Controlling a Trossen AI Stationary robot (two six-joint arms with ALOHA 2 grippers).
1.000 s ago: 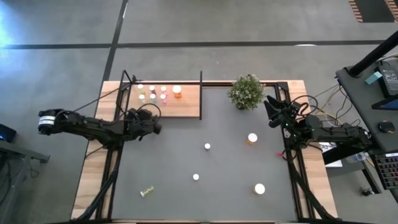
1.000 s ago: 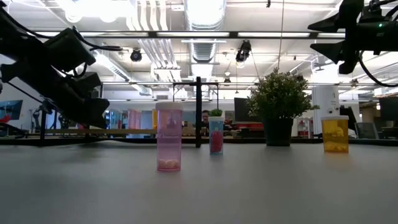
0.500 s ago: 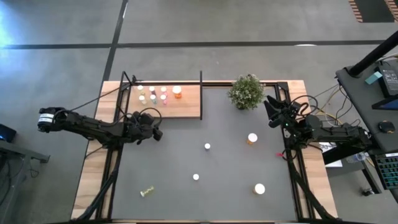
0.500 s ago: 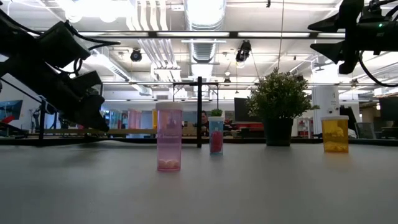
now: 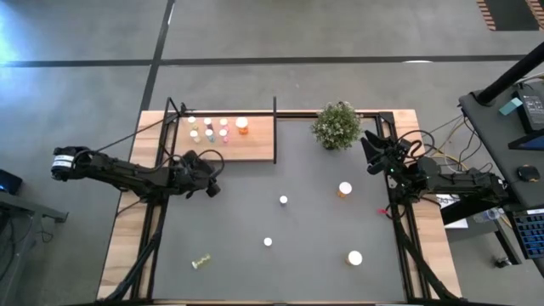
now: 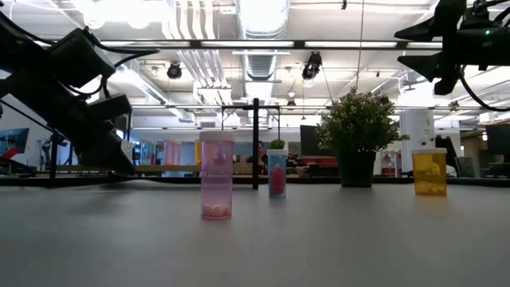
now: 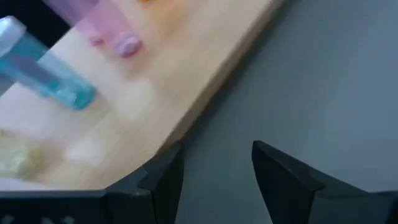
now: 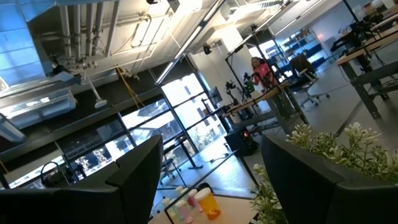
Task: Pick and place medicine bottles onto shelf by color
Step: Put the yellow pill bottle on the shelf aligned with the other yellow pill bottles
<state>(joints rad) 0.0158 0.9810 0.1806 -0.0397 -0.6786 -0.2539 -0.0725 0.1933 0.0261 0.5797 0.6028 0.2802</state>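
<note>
Several small white-capped medicine bottles (image 5: 216, 127) stand on the light-wood shelf (image 5: 255, 146) at the far left. On the dark table stand a small pink bottle (image 6: 217, 175), a small bluish bottle (image 6: 276, 173), an orange bottle (image 5: 344, 189) and another larger bottle (image 5: 354, 257). A yellow-green bottle (image 5: 201, 262) lies on its side near the front. My left gripper (image 5: 212, 187) is open and empty over the table just in front of the shelf's near edge (image 7: 205, 68). My right gripper (image 5: 371, 153) is open and empty, raised by the right edge.
A bushy green potted plant (image 5: 337, 125) stands at the far edge, between the shelf and my right arm. Black frame posts (image 5: 274, 127) rise at the shelf's corners. Open tabletop (image 5: 246, 212) lies between the scattered bottles.
My left gripper has drawn back from the shelf toward the table's near edge and has stayed at about the same height. No bottle has moved.
</note>
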